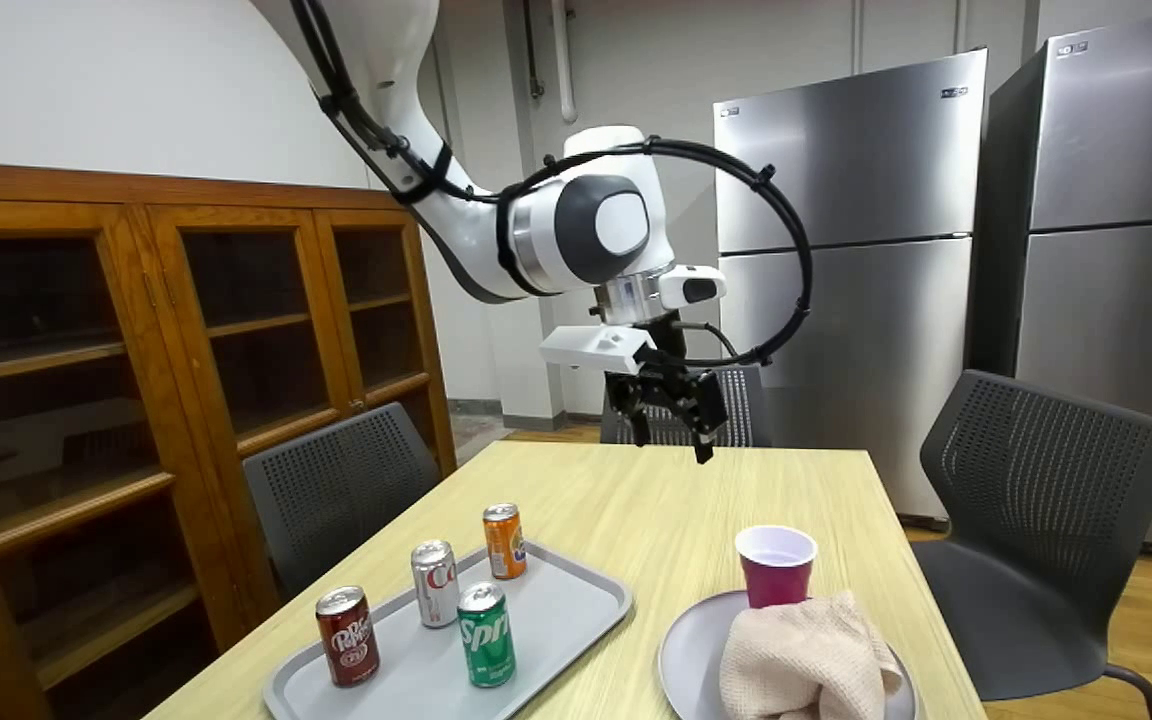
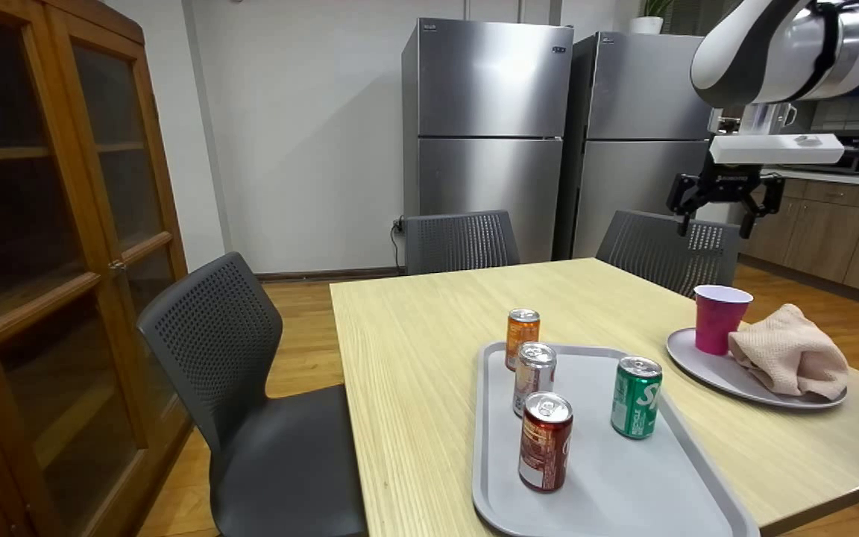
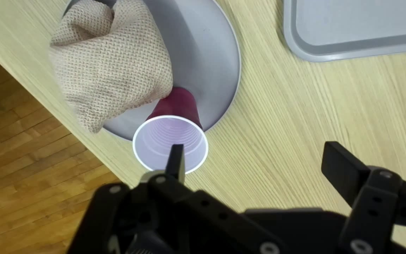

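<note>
The claw (image 2: 716, 230) hung empty above the table (image 2: 414, 358), its fingers (image 3: 344, 169) spread apart. Below it, nearest, a magenta cup (image 2: 718, 324) stood on a gray plate (image 2: 687, 350) beside a crumpled beige cloth (image 2: 787, 354); farther from it, a gray tray (image 2: 608, 485) held four soda cans (image 2: 637, 399).

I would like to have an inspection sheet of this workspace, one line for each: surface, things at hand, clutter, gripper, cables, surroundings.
Surface: pale wood-grain table, carrying a gray tray and a plate.
Things at hand: pink cup, upright on the plate beside a crumpled cloth.
Clutter: four cans, standing on the tray.
Gripper: open, holding nothing, above the table.
Cables: black, strapped along the arm, one wide loop bowing outward.
Surroundings: dark chairs, two refrigerators, glass-doored wooden cabinet.
</note>
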Robot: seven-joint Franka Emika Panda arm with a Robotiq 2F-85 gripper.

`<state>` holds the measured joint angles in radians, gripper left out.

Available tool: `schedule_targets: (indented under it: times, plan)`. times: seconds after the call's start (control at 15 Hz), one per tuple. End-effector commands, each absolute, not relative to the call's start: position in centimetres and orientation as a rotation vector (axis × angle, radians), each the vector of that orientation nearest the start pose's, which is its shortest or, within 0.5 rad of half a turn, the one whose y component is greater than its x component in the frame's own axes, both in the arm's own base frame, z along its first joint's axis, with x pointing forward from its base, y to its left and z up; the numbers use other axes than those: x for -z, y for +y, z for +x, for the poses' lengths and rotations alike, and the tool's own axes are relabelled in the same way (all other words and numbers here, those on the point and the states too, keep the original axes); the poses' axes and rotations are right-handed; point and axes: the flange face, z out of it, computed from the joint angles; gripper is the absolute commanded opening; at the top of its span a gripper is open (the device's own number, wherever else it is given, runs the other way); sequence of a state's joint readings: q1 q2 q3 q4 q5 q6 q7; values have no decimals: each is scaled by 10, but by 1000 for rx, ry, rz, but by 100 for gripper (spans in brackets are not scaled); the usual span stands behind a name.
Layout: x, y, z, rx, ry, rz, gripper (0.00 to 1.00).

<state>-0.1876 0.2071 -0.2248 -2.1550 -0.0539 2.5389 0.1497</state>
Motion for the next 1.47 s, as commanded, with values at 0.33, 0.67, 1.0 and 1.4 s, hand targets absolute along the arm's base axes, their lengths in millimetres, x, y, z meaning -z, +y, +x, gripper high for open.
schedule_targets:
  times: [0.33,0.67,1.0,1.4]
  plan:
    - [-285,-274,563,205,883,-3152,100]
    - [-263,-289,577,179,913,-3155,100]
    - [-244,-299,593,178,953,-3136,100]
    - [-222,-306,606,150,979,-3134,100]
